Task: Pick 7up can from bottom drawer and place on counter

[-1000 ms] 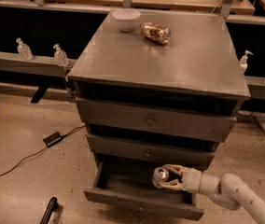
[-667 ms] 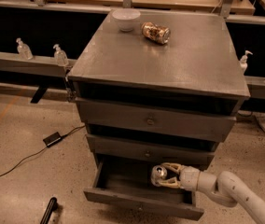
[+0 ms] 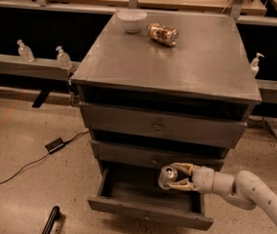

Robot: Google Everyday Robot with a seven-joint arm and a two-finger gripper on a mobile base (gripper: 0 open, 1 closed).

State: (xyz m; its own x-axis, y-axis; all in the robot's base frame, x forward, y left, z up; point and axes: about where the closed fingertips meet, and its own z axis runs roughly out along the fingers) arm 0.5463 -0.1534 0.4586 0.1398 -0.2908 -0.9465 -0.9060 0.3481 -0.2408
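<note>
Dull metal counter (image 3: 192,62); shiny 7up can (image 3: 168,175) in smooth gripper (image 3: 175,177) over bottom drawer (image 3: 148,212)

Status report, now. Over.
Gripper over open bottom grey metal drawer, fingers shut on silvery-green 7up can. Grey metal counter above: white bowl, brown patterned can at far edge.

No Readable Lettering on Cabinet, Cans or Bottles

No brand or label legible on the silver can (image 3: 167,175), clamped upright in the gripper (image 3: 174,177) just above the open bottom drawer (image 3: 148,209). Only a brown-and-orange pattern, no decipherable wording, on the second can (image 3: 162,34) lying on its side on the counter (image 3: 187,72). Plain white bowl (image 3: 132,19) beside it, unmarked. Drawer fronts bare apart from round knobs. Any print on the small bottles (image 3: 25,50) along the ledge behind too small to make out.
</note>
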